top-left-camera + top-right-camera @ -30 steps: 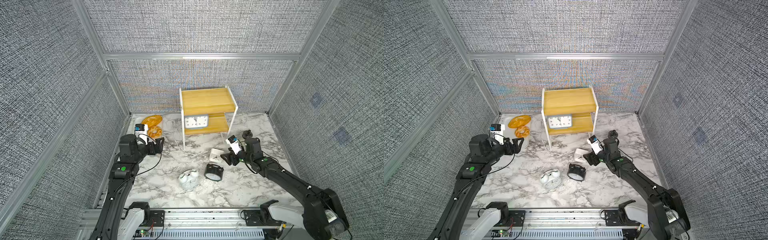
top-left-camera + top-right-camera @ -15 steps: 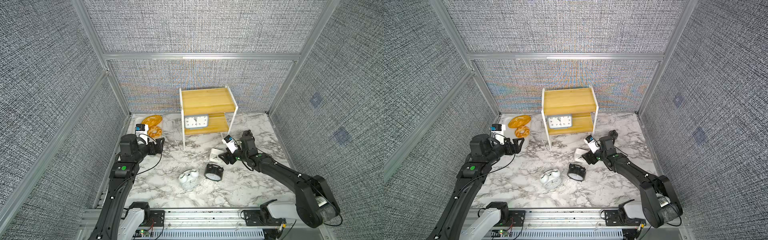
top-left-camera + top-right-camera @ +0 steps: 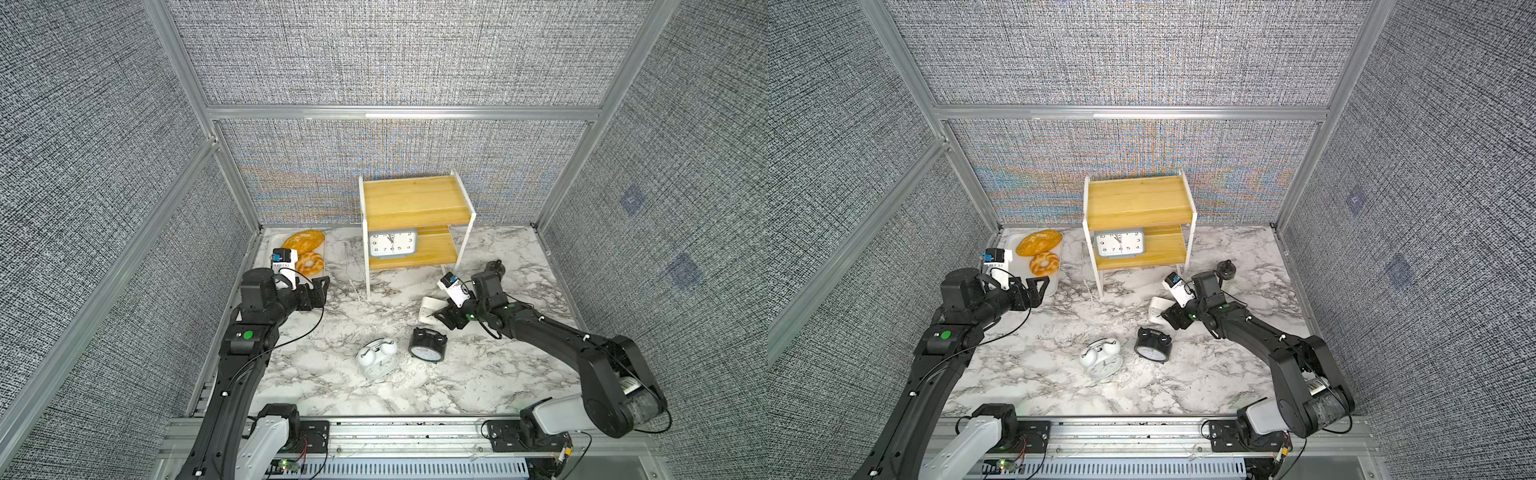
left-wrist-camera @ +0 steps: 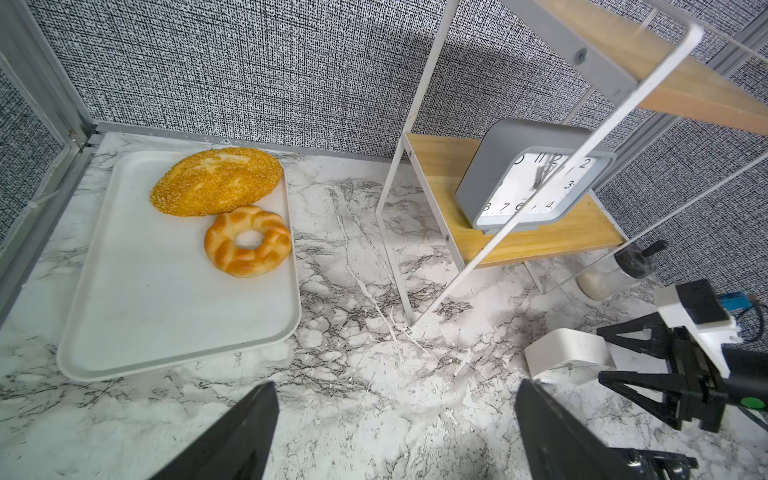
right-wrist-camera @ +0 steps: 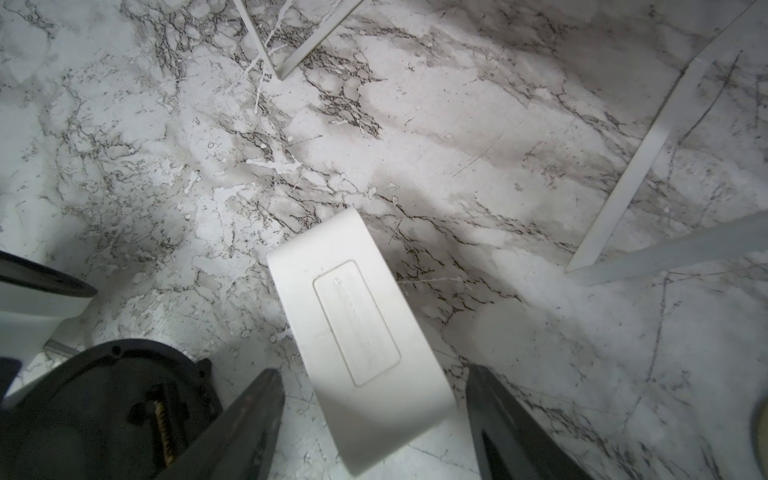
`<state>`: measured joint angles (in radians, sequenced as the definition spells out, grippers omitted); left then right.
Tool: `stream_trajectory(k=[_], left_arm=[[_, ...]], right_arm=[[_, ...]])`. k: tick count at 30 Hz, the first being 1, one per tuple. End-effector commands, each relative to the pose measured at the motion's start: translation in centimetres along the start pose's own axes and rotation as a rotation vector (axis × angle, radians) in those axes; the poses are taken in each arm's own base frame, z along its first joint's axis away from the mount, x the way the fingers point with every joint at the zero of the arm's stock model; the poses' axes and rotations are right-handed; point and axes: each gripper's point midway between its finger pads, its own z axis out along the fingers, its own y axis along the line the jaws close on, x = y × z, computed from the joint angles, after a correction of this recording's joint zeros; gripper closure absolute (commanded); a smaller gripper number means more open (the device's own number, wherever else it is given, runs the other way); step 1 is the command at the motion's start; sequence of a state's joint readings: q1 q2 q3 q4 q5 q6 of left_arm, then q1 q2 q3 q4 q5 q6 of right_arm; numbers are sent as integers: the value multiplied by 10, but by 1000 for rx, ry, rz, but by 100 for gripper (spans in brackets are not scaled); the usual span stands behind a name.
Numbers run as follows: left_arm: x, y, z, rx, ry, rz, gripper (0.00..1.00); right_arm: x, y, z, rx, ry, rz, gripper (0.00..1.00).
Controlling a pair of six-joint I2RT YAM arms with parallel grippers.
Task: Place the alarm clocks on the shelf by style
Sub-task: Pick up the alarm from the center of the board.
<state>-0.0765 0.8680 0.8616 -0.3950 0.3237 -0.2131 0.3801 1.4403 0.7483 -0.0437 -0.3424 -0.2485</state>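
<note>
**Observer:** State of both ends?

**Me:** Right gripper point(image 5: 372, 374) is spread, with a jaw on either side of the small white square plastic alarm clock point(image 5: 353, 316). A sliver of marble shows on each side, so there is no grip yet. Left gripper point(image 4: 397, 386) is spread wide and empty, hanging near the white tray point(image 4: 124, 324) of bread, well apart from the work.

**Observer:** Where does the clock sit?

**Me:** On the grey-veined marble tabletop point(image 3: 332, 324), just in front of the two-tier shelf of yellow wooden boards and thin white frame point(image 3: 415, 199), by its front leg on my right arm's side. My right wrist shows a plain white side with a recessed oblong panel. The clock lies askew to my fingers.

**Observer:** How to take it well?

**Me:** My judgement: turn the wrist until the pads meet two opposite flat faces, then seat lower and close slowly. Smooth plastic may slip out of a corner grip. The round black twin-bell clock point(image 3: 428, 349) lies just beside one jaw — don't nudge it. Lift straight, clear of the shelf leg.

**Observer:** Then?

**Me:** The grey-blue rounded-rectangle clock with a white face point(image 3: 392, 243) stands on the lower board, toward my left arm's side. The bare board next to it suits this boxy one. The black one and the round white twin-bell clock point(image 3: 377, 358) lie on the marble — likely a pair for the bare top board.
</note>
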Motion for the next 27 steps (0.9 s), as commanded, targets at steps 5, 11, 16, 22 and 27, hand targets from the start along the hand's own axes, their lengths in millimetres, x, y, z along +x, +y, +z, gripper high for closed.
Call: stream_trajectory(k=[5,11,16,22,27], left_arm=[[0,-1,0,5,2,8,5],[1,0,2,2,10,4,5],[2,0,3,5,14,2,5],[2,-2,4,19,19,-2,5],[3,-10,6,66,28,-9,5]], right_arm=[[-3,-6,-1,37,-1,-14,40],[-5,-6,-4,45,-19,-23,57],[-5,-5,-5,46,-18,-24,68],[-13,-4,-14,52,-47,-25,71],[-30,-1,-32,61,-111,-40,72]])
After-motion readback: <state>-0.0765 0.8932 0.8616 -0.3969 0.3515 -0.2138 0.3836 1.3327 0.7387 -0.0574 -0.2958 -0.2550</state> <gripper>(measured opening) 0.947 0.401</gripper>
